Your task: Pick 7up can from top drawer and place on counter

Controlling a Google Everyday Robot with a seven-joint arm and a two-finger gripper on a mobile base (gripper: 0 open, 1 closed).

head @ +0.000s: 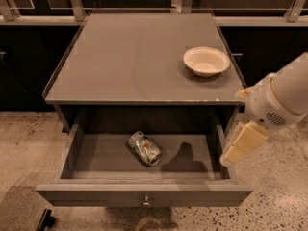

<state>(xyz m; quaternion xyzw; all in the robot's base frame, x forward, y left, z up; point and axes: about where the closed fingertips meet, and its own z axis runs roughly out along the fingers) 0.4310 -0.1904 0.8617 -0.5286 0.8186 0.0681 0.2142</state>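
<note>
The 7up can (144, 148) lies on its side on the floor of the open top drawer (144, 194), a little left of centre. The drawer is pulled out, its round knob at the front. The grey counter (134, 61) is above it. My gripper (240, 146) hangs from the white arm at the right, over the drawer's right side wall, well to the right of the can and above it. It casts a shadow on the drawer floor right of the can.
A white round bowl (206, 60) stands on the counter near its right edge. Dark cabinets and a metal rail run along the back. Speckled floor surrounds the cabinet. A dark base part shows at the bottom left (45, 220).
</note>
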